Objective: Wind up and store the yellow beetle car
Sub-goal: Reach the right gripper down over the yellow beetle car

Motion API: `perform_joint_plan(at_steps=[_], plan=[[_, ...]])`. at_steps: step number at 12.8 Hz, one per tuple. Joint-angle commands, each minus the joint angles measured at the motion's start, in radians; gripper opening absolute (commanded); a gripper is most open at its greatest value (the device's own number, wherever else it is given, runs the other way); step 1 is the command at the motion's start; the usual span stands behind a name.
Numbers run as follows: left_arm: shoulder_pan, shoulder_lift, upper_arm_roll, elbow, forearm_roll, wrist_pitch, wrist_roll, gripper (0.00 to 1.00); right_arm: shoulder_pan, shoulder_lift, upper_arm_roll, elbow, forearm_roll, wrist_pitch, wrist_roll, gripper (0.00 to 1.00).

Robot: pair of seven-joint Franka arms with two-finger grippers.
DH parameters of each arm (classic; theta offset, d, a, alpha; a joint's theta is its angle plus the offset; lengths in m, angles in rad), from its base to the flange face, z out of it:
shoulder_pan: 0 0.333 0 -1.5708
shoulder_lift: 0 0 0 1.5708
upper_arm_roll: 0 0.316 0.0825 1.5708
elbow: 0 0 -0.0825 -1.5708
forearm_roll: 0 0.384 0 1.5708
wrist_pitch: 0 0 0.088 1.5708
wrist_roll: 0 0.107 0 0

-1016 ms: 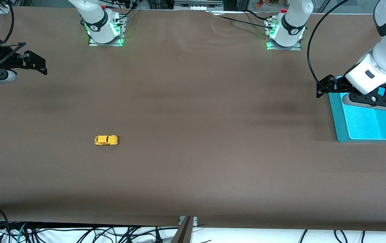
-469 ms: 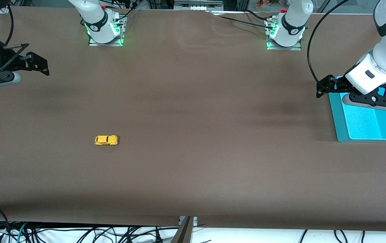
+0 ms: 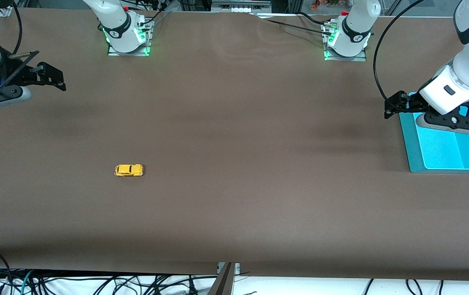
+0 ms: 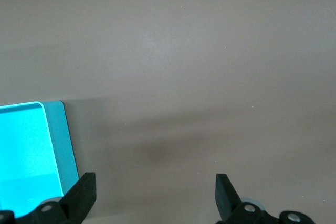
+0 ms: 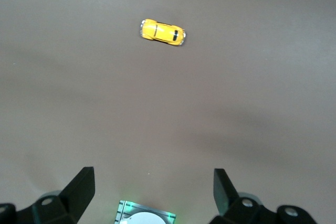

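The yellow beetle car (image 3: 128, 170) stands alone on the brown table, toward the right arm's end and nearer the front camera than both grippers. It also shows in the right wrist view as the small yellow car (image 5: 163, 32), well clear of the fingers. My right gripper (image 3: 50, 76) hangs open and empty over the table's edge at the right arm's end. At the left arm's end, my left gripper (image 3: 393, 105) is open and empty over the corner of the teal tray (image 3: 412, 159). Nothing lies between the left gripper's (image 4: 156, 187) or the right gripper's (image 5: 153, 182) fingers.
The teal tray's rim (image 4: 56, 140) shows beside the left fingers. Both arm bases (image 3: 128, 39) (image 3: 345, 41) stand along the table edge farthest from the front camera. Cables hang below the table's near edge.
My right gripper has drifted a little inward over the table from the edge at the right arm's end. The left arm and the car have not moved.
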Motion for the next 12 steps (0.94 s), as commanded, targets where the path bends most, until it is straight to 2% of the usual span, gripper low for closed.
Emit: perform_joint_plan(at_steps=[1,6,8,12], plan=[[-0.001,0.010,0.001,0.029,-0.006,-0.026,-0.003,1.00,0.019,0.019,0.001,0.014,0.017,-0.007,-0.016,1.00],[-0.001,0.010,0.001,0.029,-0.006,-0.028,-0.003,1.00,0.034,0.026,0.001,0.012,0.027,-0.001,-0.017,1.00],[-0.001,0.010,0.001,0.029,-0.006,-0.028,-0.003,1.00,0.042,0.067,0.001,0.015,0.027,0.011,-0.085,1.00],[-0.001,0.010,0.001,0.029,-0.006,-0.031,-0.003,1.00,0.072,0.214,0.001,0.006,0.003,0.178,-0.354,1.00]])
